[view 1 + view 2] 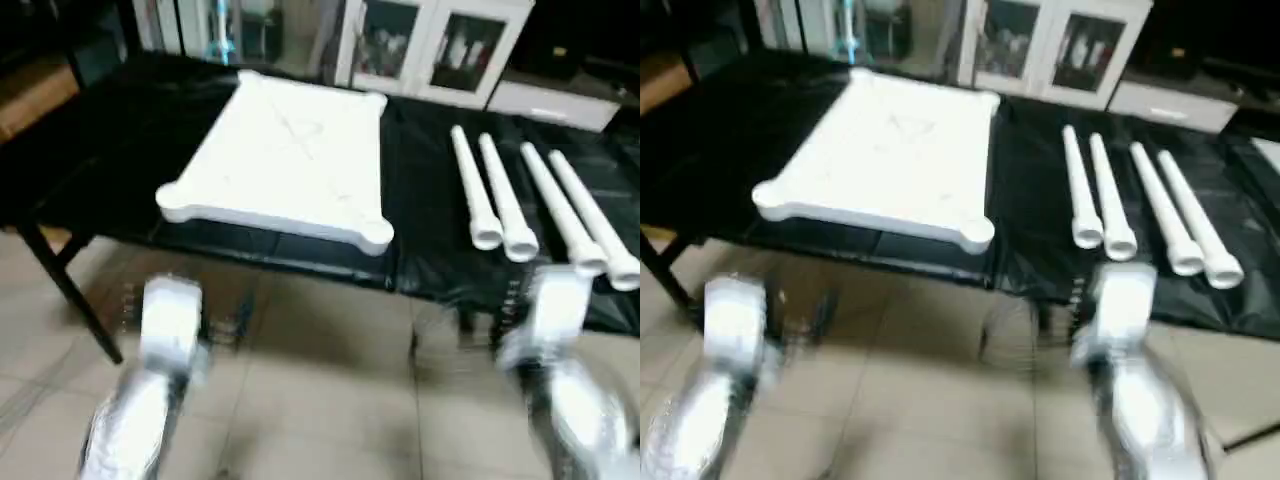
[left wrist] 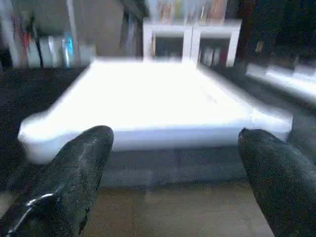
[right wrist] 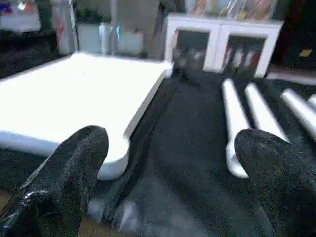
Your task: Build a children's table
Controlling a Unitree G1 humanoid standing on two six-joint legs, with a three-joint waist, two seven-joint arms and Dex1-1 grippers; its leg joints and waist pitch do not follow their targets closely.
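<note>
Nearest the robot, short of the bench (image 1: 120,190) edge and over the tiled floor (image 1: 330,400), both silver forearms reach forward, and each wrist view looks out between two black fingers standing wide apart: the left claw (image 2: 175,163) is spread and empty, facing the near edge of the tabletop (image 1: 285,160), and the right claw (image 3: 170,168) is likewise spread and empty, aimed at the black cloth between the tabletop's near right corner lobe and the legs (image 1: 540,200). The tabletop lies flat on the black-covered bench, its near edge close to the bench's front edge. Right of the tabletop, apart from it, the four white tube legs lie side by side, running away from the robot. Behind the tabletop stands a white cabinet (image 1: 430,45). The tabletop looks like stiff, light moulded plastic with a smooth, probably slippery face, so its rim or a corner lobe seems the best hold. The legs look rigid and light but apt to roll; pinching one across its shaft should serve.
</note>
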